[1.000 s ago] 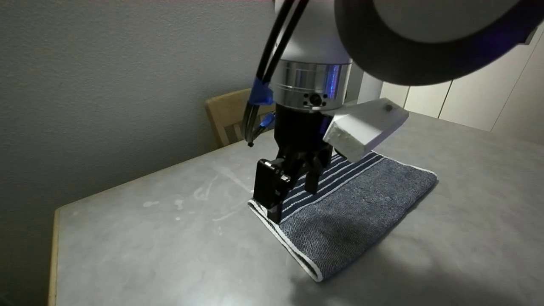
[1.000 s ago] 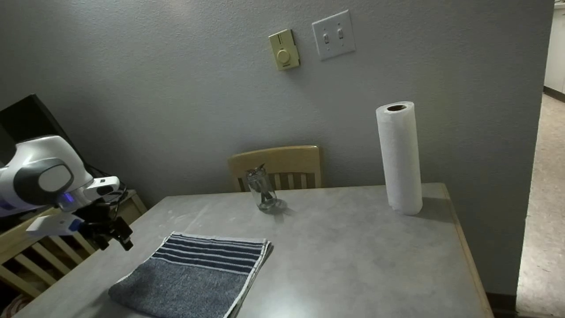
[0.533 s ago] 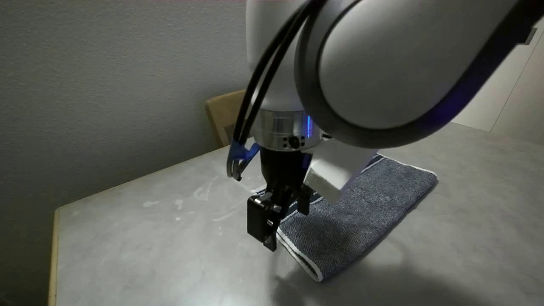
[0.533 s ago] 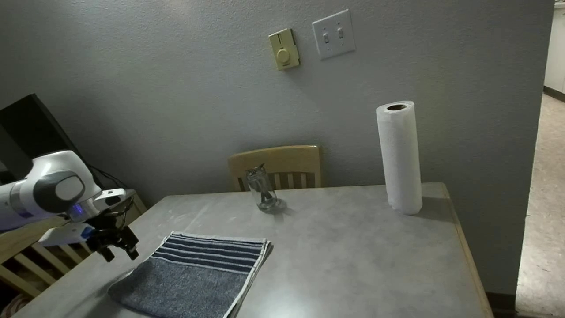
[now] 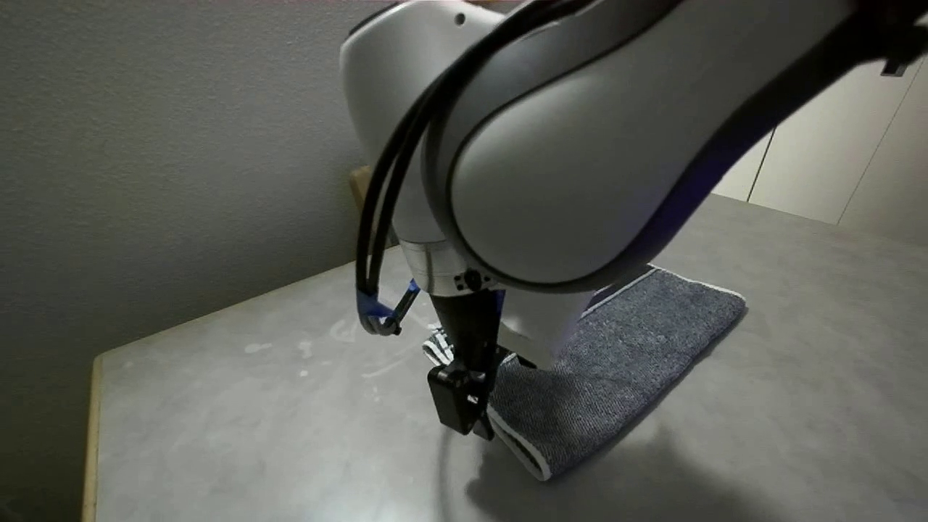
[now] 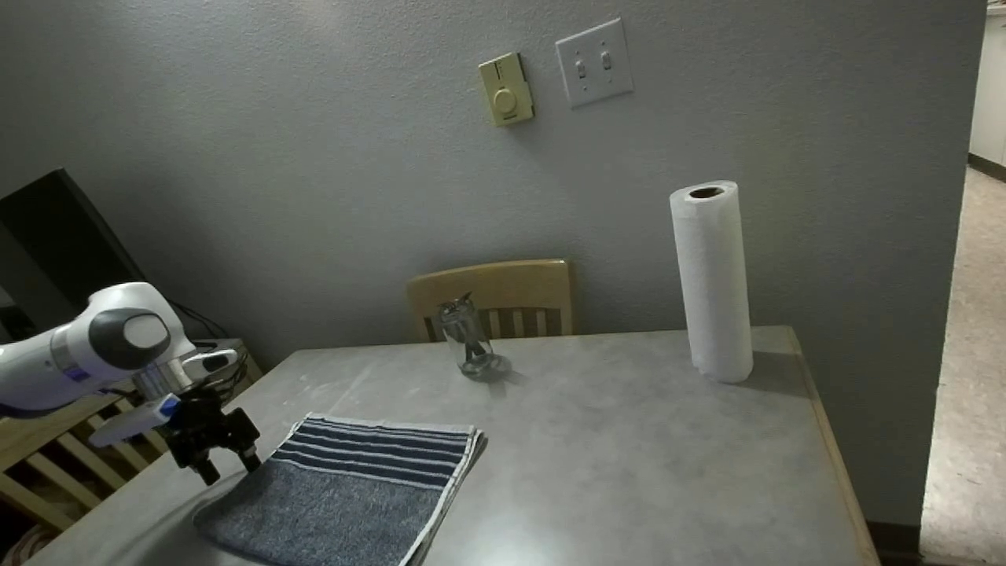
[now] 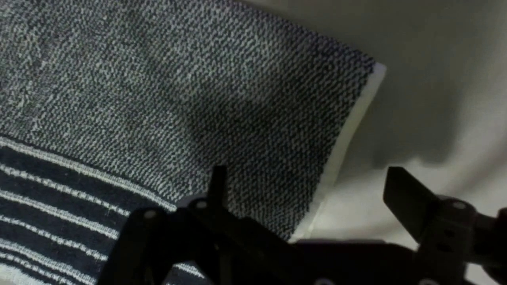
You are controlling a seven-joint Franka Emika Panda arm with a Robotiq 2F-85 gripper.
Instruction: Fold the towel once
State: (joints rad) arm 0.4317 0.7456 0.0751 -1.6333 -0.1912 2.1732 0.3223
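The dark blue-grey towel (image 5: 645,341) lies flat on the table, with layers showing along its white edge. In an exterior view the towel (image 6: 338,503) shows white stripes at its far end. My gripper (image 5: 505,395) is open and points down, low by the towel's white edge; it also shows in an exterior view (image 6: 229,467) at the towel's left side. In the wrist view the gripper (image 7: 308,172) has one finger over the towel (image 7: 178,91) and one past its white edge, over the table. Nothing is between the fingers except the edge below. Contact cannot be told.
A glass jar (image 6: 468,342) with dark items stands near the back of the grey table (image 6: 629,472). A white paper towel roll (image 6: 713,291) stands at the back right. A wooden chair (image 6: 503,287) stands against the wall behind the table.
My gripper has come down beside the towel's edge, moving right and down in an exterior view. It stays open. The towel has not visibly moved.
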